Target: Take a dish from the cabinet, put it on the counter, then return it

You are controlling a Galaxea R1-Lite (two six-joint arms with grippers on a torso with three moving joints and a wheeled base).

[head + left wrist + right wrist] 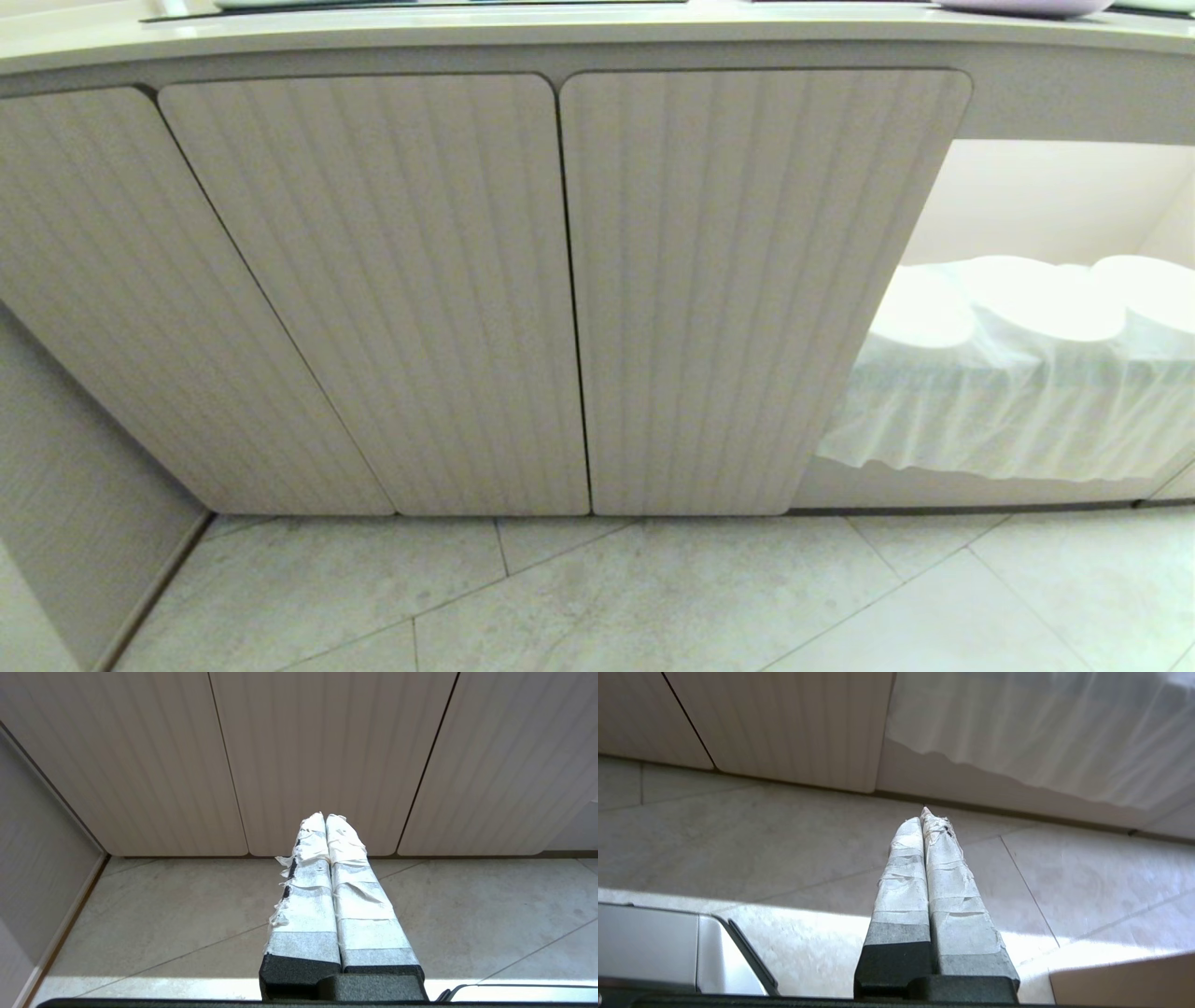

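Cabinet (560, 280) doors stood closed below the counter (467, 37); no dish was visible, so its place could not be told. Left claw (325, 817) and right claw (923, 816), both pressed together and empty, hung above the floor (653, 597). Whether the task was unbegun or finished was unclear.

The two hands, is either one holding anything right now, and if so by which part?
Nothing is held. The left hand and the right hand are both shut with nothing between their fingers, low over the floor before the closed cabinet.
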